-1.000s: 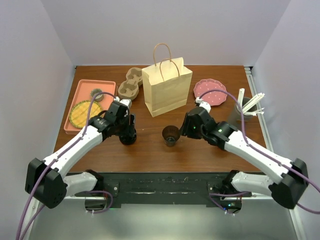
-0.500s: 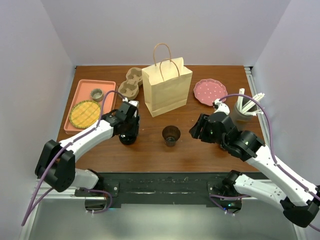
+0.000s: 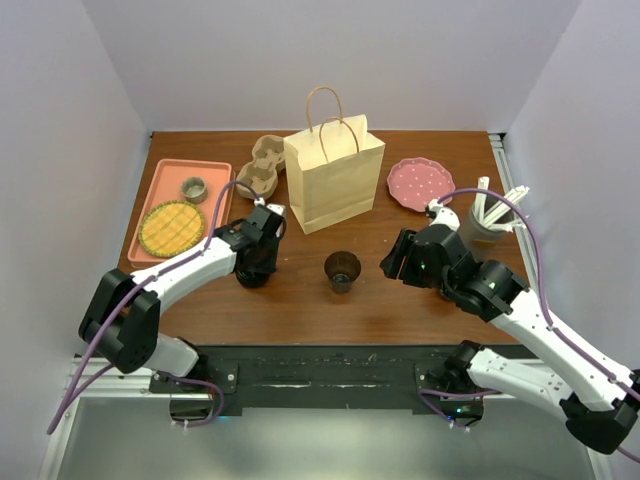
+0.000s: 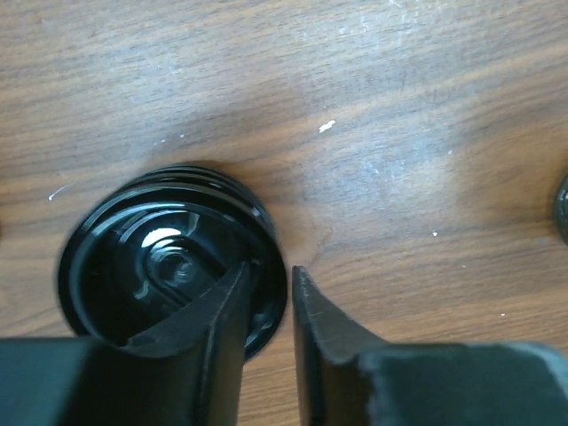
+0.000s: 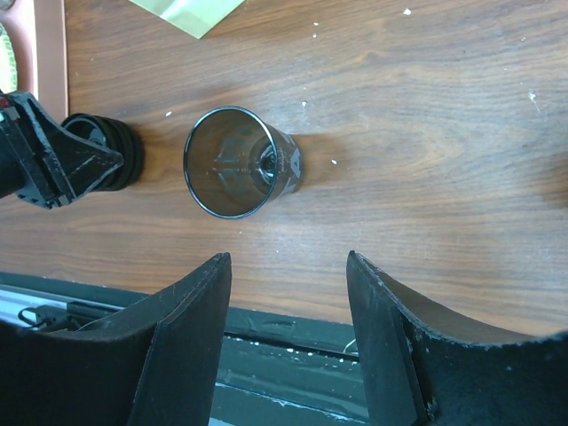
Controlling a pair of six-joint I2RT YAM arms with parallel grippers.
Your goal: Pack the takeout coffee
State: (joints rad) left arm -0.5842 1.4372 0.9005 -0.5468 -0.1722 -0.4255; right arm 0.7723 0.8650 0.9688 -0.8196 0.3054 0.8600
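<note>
Top: lidless black coffee cup (image 3: 342, 270) stood upright mid-counter (image 3: 300, 315), between arms. Right gripper (image 3: 393, 262) was nearer it; left gripper (image 3: 262, 258) sat over black lid (image 3: 254, 277).
Left wrist: jaws narrow, straddled lid rim; hold could not be told.
Right wrist: jaws wide, empty; cup ahead, axis vertical. No legible writing.

Bare table (image 3: 370, 300) right of cup (image 3: 342, 270); bag (image 3: 333, 185) blocks behind.
</note>
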